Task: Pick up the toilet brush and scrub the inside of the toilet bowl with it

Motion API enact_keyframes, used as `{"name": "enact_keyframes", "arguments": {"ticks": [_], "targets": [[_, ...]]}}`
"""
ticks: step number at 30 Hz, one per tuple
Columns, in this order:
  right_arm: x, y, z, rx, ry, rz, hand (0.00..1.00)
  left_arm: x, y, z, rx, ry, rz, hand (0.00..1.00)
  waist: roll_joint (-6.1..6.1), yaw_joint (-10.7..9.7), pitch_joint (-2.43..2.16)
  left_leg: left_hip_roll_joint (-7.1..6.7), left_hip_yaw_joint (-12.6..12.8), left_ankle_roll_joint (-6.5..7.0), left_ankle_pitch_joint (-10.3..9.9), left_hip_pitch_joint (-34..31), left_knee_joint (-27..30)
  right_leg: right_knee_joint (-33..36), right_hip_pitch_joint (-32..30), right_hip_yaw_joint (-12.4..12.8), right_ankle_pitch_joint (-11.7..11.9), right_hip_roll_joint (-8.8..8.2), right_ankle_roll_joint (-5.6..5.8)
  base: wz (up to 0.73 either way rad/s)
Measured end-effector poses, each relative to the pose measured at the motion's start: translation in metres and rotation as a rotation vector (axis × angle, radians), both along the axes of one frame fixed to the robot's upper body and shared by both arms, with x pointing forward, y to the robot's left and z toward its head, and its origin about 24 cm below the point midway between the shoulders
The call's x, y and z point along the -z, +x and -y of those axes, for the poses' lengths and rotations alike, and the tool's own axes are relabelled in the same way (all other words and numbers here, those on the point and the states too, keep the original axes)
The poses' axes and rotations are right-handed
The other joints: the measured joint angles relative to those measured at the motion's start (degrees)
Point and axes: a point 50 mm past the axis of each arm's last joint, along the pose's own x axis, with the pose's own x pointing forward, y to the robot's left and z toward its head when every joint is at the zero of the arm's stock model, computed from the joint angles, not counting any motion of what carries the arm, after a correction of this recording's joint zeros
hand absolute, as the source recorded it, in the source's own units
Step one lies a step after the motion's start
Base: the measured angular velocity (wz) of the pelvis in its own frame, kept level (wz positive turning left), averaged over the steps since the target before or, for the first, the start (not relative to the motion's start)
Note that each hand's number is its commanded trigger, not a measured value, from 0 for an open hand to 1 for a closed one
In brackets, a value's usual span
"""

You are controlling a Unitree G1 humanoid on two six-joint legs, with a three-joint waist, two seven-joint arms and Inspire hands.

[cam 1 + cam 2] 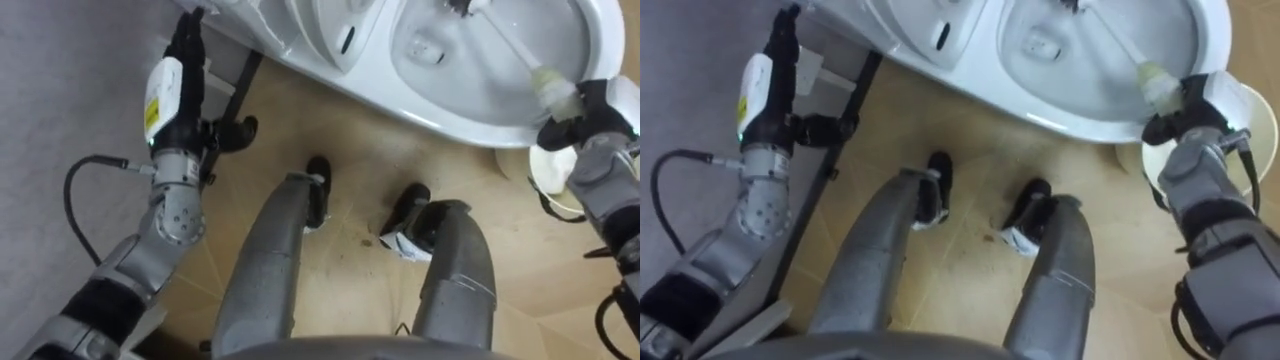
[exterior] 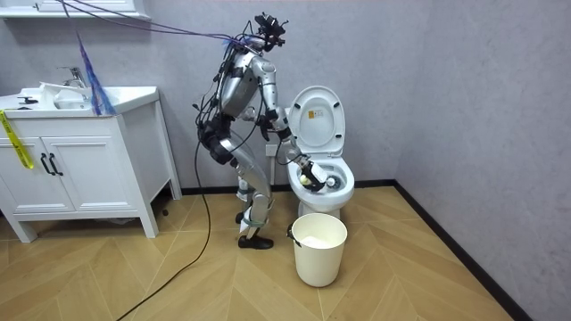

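Left eye view, upper right: the white plastic toilet brush (image 1: 505, 43) reaches into the white ceramic toilet bowl (image 1: 450, 125), its handle gripped by the curled fingers of the right hand (image 1: 590, 112). Upper left, the left hand (image 1: 172, 95) has its fingers straight and together. Below is a tan herringbone wooden floor (image 1: 350, 170), with a cream round bucket (image 1: 552, 172) beside the bowl.

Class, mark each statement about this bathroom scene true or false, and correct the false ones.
1. The toilet lid is raised. True.
2. The right hand grips the brush by its handle. True.
3. The brush's head hangs over the floor. False: it is down inside the toilet bowl.
4. The left hand holds a cloth. False: it holds nothing, fingers straight, beside the toilet near the wall.
5. A white bucket stands on the floor by the toilet. True.
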Motion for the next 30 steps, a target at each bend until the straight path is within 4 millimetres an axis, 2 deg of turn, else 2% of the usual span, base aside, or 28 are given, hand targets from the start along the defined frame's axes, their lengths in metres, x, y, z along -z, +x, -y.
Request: {"name": "enact_keyframes", "arguments": {"ticks": [1, 2, 3, 5, 6, 7, 8, 11, 18, 22, 27, 30], "targets": [[0.002, 0.0, -0.004, -0.039, -0.044, -0.02, 1.0, 0.0, 0.0, 0.002, -0.009, -0.01, 0.004, 0.0, 0.36, 0.5, -0.08, 0.11, -0.2, 0.0, 0.0, 0.3, 0.0, -0.3, 0.5, -0.1, 0.1, 0.52, 0.07, -0.03], [0.004, -0.001, -0.006, -0.077, -0.09, -0.044, 1.0, 0.0, 0.001, 0.006, -0.012, -0.011, 0.014, 0.0, 1.59, 1.0, -0.07, 0.26, -0.8, 0.0, 0.0, 0.6, 0.1, -1.0, 1.7, -0.7, 0.3, 0.83, 0.24, 0.0], [0.006, -0.003, -0.006, -0.089, -0.11, -0.059, 1.0, -0.001, 0.002, 0.008, -0.011, -0.015, 0.02, 0.0, 2.11, 1.4, -0.1, 0.37, -1.0, 0.01, 0.0, 0.8, 0.1, -1.5, 2.1, -1.0, 0.4, 1.02, 0.31, -0.05], [0.01, -0.009, -0.004, -0.132, -0.211, -0.108, 1.0, -0.004, 0.003, 0.011, -0.021, -0.004, 0.056, 0.0, 3.64, 3.4, -0.57, 0.94, -1.3, 0.0, 0.0, 1.2, -0.1, -2.8, 3.0, -1.7, 0.7, 1.62, 0.64, -0.13], [0.01, -0.01, -0.002, -0.139, -0.23, -0.118, 1.0, -0.005, 0.003, 0.01, -0.025, -0.004, 0.061, 0.0, 4.11, 3.6, -0.66, 1.02, -1.5, -0.01, 0.0, 1.3, -0.2, -3.2, 3.4, -2.2, 0.8, 1.65, 0.6, 0.0], [0.011, -0.012, -0.002, -0.175, -0.275, -0.143, 1.0, -0.007, 0.004, 0.009, -0.038, -0.005, 0.074, 0.0, 4.76, 3.9, -1.01, 1.08, -1.7, -0.03, 0.0, 1.5, -0.4, -3.6, 3.8, -2.5, 1.0, 1.75, 0.47, 0.0], [0.011, -0.013, -0.002, -0.207, -0.328, -0.17, 1.0, -0.009, 0.005, 0.006, -0.054, 0.002, 0.092, 0.0, 5.42, 4.3, -1.09, 1.37, -2.0, -0.14, 0.0, 1.8, -0.7, -4.5, 4.4, -2.6, 1.2, 2.38, 0.64, -0.03], [0.012, -0.013, -0.003, -0.242, -0.406, -0.234, 1.0, -0.016, 0.008, 0.005, -0.071, -0.001, 0.139, 0.0, 5.87, 5.7, -1.11, 1.97, -1.9, -0.46, 0.2, 3.1, -2.1, -6.3, 5.8, -3.2, 2.0, 2.82, 0.23, -0.1], [0.018, -0.018, -0.004, -0.246, -0.427, -0.309, 1.0, -0.022, 0.001, 0.01, -0.045, -0.019, 0.177, 0.0, 6.35, 6.4, -1.16, 2.07, -2.3, -0.99, 0.0, 5.5, -4.1, -8.9, 8.5, -3.3, 2.1, 4.21, 0.14, 0.0], [0.023, -0.023, -0.005, -0.248, -0.419, -0.327, 1.0, -0.026, 0.0, 0.012, -0.024, -0.023, 0.205, 0.0, 6.33, 6.2, -1.15, 2.24, -2.6, -1.14, -0.5, 6.5, -4.8, -10.4, 10.0, -3.8, 2.2, 4.64, 0.39, 0.0], [0.028, -0.026, -0.008, -0.285, -0.457, -0.36, 1.0, -0.021, -0.005, 0.011, -0.032, -0.001, 0.202, 0.0, 6.16, 4.2, -1.07, 1.99, -2.5, -1.12, -0.5, 8.0, -4.9, -11.0, 11.5, -3.5, 2.0, 4.6, 0.77, 0.02], [0.03, -0.028, -0.008, -0.296, -0.452, -0.396, 1.0, -0.019, -0.005, 0.011, -0.023, 0.0, 0.189, 0.0, 5.61, 3.2, -0.99, 1.87, -2.0, -1.12, -0.5, 9.9, -5.0, -11.2, 13.1, -2.9, 1.7, 4.51, 1.13, -0.01]]}}
